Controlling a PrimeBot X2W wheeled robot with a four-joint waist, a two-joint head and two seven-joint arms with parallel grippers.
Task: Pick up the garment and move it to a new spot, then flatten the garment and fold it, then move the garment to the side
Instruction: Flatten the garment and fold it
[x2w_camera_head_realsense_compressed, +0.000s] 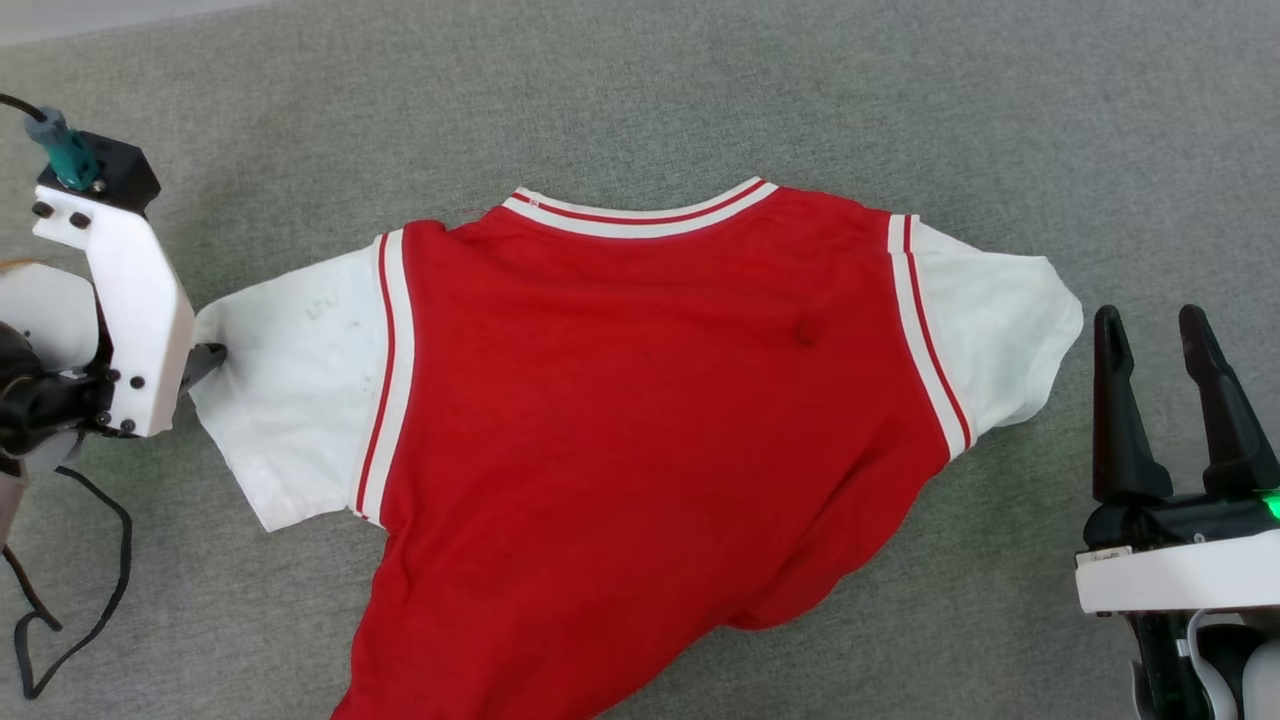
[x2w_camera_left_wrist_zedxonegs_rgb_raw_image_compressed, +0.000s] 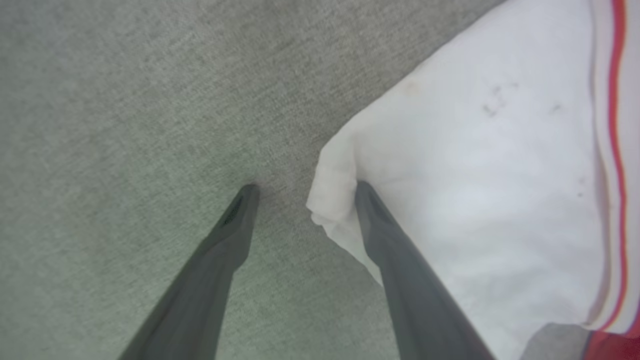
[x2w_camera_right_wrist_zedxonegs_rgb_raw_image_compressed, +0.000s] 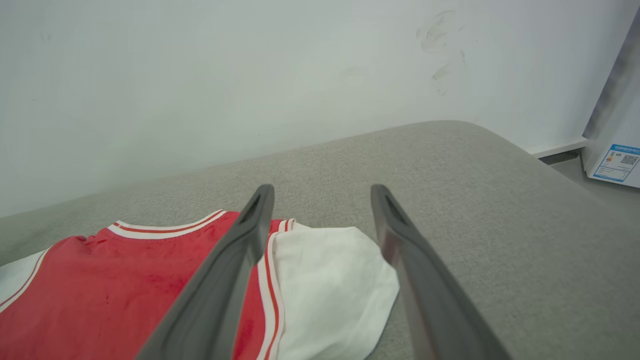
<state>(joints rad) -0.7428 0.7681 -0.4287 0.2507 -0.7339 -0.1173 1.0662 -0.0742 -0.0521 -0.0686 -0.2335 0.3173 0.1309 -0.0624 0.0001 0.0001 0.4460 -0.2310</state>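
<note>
The garment (x2w_camera_head_realsense_compressed: 640, 400) lies spread on the grey fabric surface (x2w_camera_head_realsense_compressed: 700, 90), plain red side up, with its striped collar at the far side and the hem running off the bottom edge. My left gripper (x2w_camera_left_wrist_zedxonegs_rgb_raw_image_compressed: 305, 187) is open at the left white sleeve (x2w_camera_left_wrist_zedxonegs_rgb_raw_image_compressed: 475, 190). One finger rests on the sleeve's bunched edge and the other on bare fabric surface. In the head view a dark fingertip (x2w_camera_head_realsense_compressed: 208, 358) pokes out from under the white wrist plate, against that sleeve. My right gripper (x2w_camera_head_realsense_compressed: 1148, 318) stands open just right of the right sleeve (x2w_camera_head_realsense_compressed: 1010, 320), holding nothing. The right wrist view looks past this gripper (x2w_camera_right_wrist_zedxonegs_rgb_raw_image_compressed: 321, 189) over that sleeve (x2w_camera_right_wrist_zedxonegs_rgb_raw_image_compressed: 330, 285).
A black cable (x2w_camera_head_realsense_compressed: 90, 600) loops on the surface at the lower left. A white wall (x2w_camera_right_wrist_zedxonegs_rgb_raw_image_compressed: 250, 75) rises behind the surface's far edge. A white box with a label (x2w_camera_right_wrist_zedxonegs_rgb_raw_image_compressed: 617, 160) stands beyond the surface's rounded right end.
</note>
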